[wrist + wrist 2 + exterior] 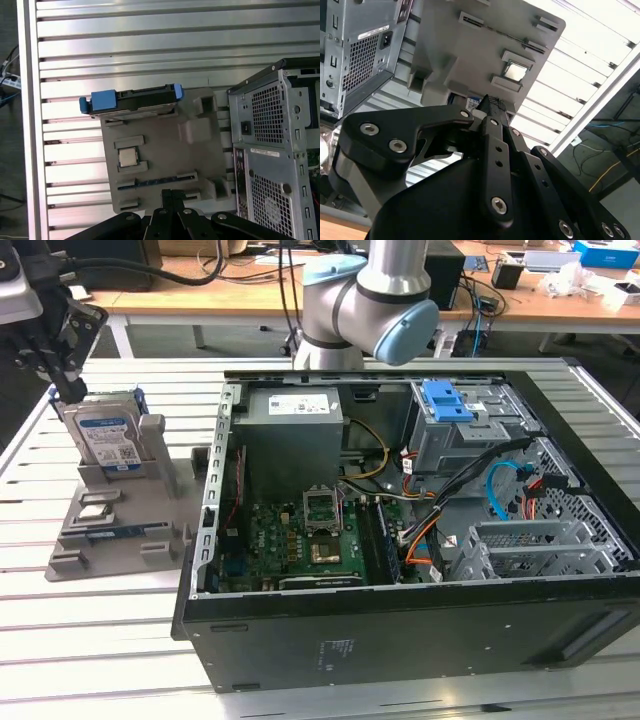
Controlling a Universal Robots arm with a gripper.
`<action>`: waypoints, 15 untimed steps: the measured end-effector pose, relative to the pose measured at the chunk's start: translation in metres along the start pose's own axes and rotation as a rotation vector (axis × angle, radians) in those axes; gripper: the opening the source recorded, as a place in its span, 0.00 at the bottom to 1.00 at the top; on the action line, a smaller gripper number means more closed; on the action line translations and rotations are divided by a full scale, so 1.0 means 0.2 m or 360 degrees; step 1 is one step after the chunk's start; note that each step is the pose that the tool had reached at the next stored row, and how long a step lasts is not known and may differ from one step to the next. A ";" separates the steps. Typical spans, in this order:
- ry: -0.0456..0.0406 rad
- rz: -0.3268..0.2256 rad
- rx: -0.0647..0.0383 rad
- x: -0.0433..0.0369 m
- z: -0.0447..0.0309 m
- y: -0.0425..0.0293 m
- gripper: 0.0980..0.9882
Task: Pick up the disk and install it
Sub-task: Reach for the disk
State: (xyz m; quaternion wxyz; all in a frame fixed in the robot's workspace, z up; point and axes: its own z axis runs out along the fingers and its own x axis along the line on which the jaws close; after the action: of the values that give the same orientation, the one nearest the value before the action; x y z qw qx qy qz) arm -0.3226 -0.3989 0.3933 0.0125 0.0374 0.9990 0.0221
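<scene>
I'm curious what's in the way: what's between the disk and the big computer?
In the exterior view: the grey holder and its upright block, then a strip of slatted table, between disk and computer.

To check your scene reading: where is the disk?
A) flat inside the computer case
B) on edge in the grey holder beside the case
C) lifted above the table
B: the disk stands on edge in the grey holder, outside the computer case.
</scene>
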 end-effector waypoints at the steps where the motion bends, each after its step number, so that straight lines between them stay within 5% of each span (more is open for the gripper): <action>1: 0.0000 0.0000 0.0000 0.010 0.000 -0.001 0.01; 15: 0.0000 0.0000 0.0000 0.199 -0.005 -0.015 0.01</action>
State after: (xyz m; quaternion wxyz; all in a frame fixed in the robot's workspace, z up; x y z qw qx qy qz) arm -0.3624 -0.3988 0.3933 0.0125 0.0374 0.9990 0.0221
